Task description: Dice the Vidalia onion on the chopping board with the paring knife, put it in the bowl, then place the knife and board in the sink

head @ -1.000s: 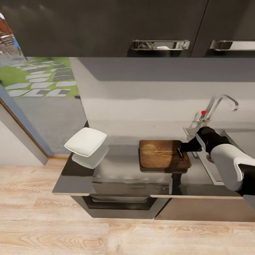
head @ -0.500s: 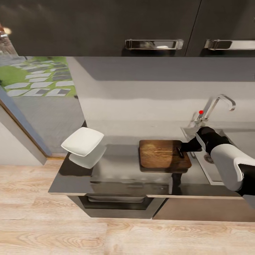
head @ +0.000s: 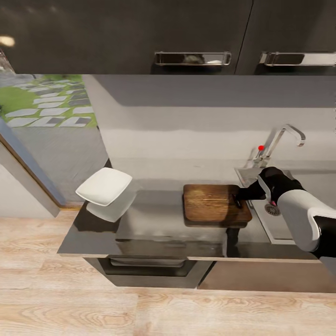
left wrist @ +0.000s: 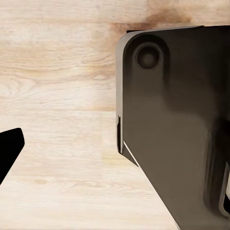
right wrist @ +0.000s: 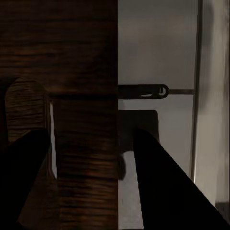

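The brown chopping board (head: 210, 203) hangs just above the grey countertop (head: 154, 219), casting a dark shadow under it. My right gripper (head: 240, 198) is shut on its slot-handle end, next to the sink (head: 282, 228). In the right wrist view the board (right wrist: 72, 57) fills one side, and the gripper (right wrist: 91, 139) straddles its short edge, with one finger (right wrist: 28, 182) over the slot. The white bowl (head: 103, 185) sits at the counter's left end. The paring knife's black handle shows beside the board's edge; the onion is out of view. My left gripper (left wrist: 112, 143) is open over the floor, one fingertip (left wrist: 9, 148) showing.
A chrome faucet (head: 280, 140) with a red knob (head: 261, 148) stands behind the basin, whose drain (head: 272, 210) shows. Dark upper cabinets with chrome handles (head: 192, 58) hang overhead. Light wood floor (head: 140, 312) runs along the counter front. My dark base (left wrist: 177, 120) shows in the left wrist view.
The view has slid rightward along the counter, so bowl and sink sit further left in the picture. The board stayed fixed to my right gripper and now lies closer to the sink.
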Robot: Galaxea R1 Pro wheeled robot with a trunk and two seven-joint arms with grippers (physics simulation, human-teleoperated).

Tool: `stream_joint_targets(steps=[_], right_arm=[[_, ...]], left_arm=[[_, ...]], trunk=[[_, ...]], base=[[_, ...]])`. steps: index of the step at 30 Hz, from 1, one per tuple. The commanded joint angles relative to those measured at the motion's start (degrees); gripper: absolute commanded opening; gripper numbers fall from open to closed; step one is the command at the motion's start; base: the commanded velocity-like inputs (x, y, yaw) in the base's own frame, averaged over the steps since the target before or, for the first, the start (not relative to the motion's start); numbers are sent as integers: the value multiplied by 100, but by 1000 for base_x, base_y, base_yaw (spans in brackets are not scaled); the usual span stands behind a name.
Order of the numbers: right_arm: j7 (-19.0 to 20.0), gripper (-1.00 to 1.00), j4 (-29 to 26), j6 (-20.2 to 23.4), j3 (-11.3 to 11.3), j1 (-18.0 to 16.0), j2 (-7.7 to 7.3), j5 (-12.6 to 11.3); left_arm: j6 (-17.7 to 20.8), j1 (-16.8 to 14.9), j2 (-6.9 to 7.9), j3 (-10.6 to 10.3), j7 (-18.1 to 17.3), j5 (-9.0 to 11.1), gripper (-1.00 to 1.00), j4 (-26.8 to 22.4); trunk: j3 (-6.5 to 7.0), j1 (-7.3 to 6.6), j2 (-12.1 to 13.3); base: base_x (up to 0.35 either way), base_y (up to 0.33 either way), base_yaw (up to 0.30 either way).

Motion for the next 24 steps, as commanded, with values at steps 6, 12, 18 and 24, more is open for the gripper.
stream_joint_targets(steps=[6, 12, 18, 24], right_arm=[[41, 100, -6, 19, -40, -3, 3, 61], [40, 100, -6, 19, -40, -3, 9, 59], [42, 100, -6, 19, -39, -3, 11, 58], [44, 100, -8, 19, -38, -3, 22, 55]], left_arm=[[-18, -1, 0, -1, -1, 6, 100, -1], [-23, -1, 3, -1, -1, 6, 100, -1], [-23, -1, 5, -1, -1, 6, 100, -1], [-23, -1, 2, -1, -1, 6, 100, -1]], trunk=[[-9, 3, -10], [-9, 3, -10], [-9, 3, -10], [-9, 3, -10]], base=[[0, -72, 0], [0, -66, 0], [0, -21, 0], [0, -3, 0]])
